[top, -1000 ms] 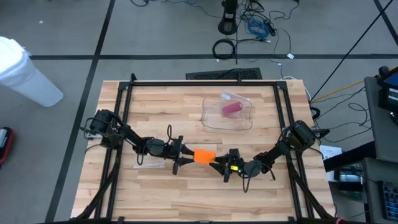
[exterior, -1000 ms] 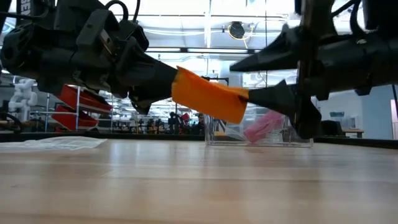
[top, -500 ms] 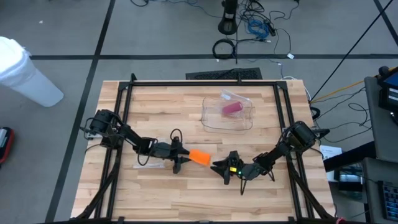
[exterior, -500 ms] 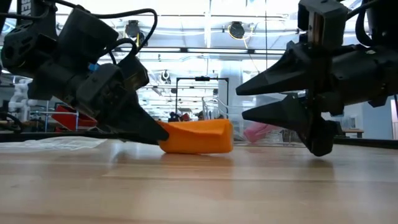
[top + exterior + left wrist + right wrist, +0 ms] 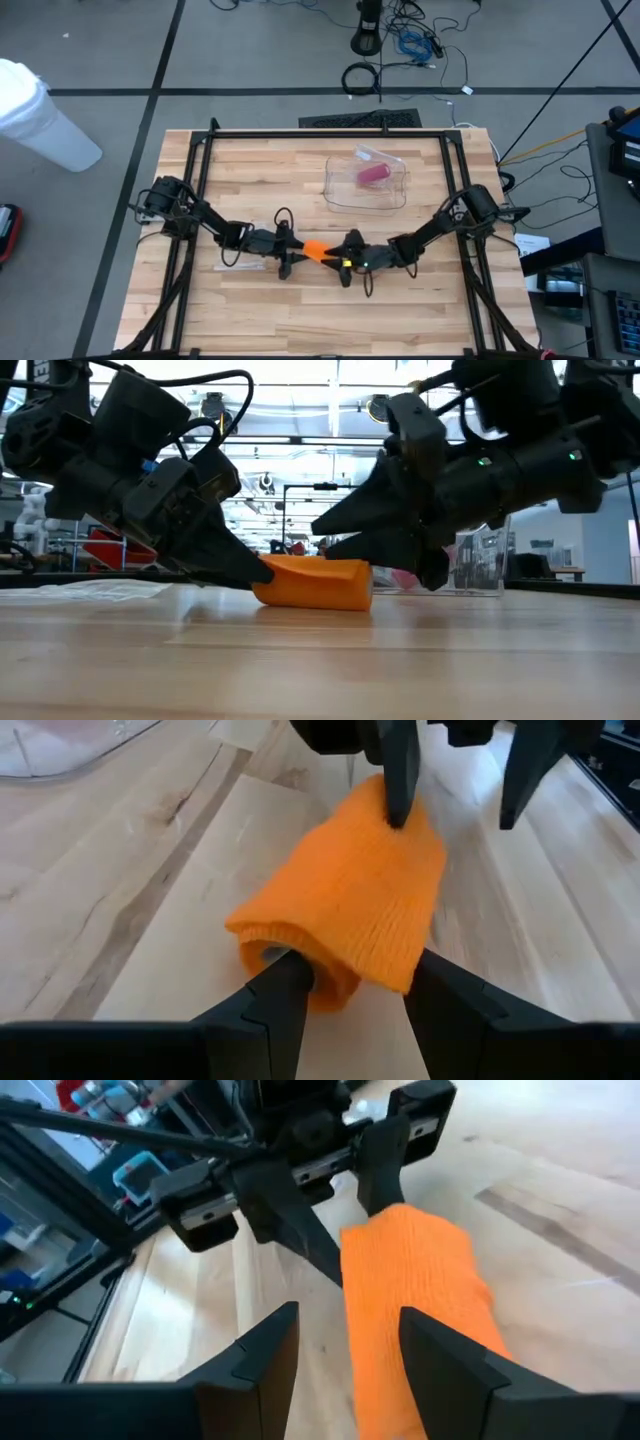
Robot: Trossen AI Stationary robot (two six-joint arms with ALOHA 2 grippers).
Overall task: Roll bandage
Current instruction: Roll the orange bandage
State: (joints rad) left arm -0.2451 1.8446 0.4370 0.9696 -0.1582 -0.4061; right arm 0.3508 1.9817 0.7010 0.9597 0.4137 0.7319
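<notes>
From above, you see the orange bandage roll (image 5: 314,249) lying on the wooden table (image 5: 260,170) between the two grippers: the left gripper (image 5: 293,253) clamps its near end, and the right gripper (image 5: 336,262) meets its far end.

At table height, your left gripper (image 5: 250,572) pins the roll (image 5: 315,582) down on the wood, while the right gripper (image 5: 335,532) sits just over its other end.

In the left wrist view, both fingers (image 5: 275,995) hold the roll (image 5: 350,910) between them.

In the right wrist view, the fingers (image 5: 275,1342) stand apart, with the roll (image 5: 415,1295) partly between them; you cannot tell if they grip it.
</notes>
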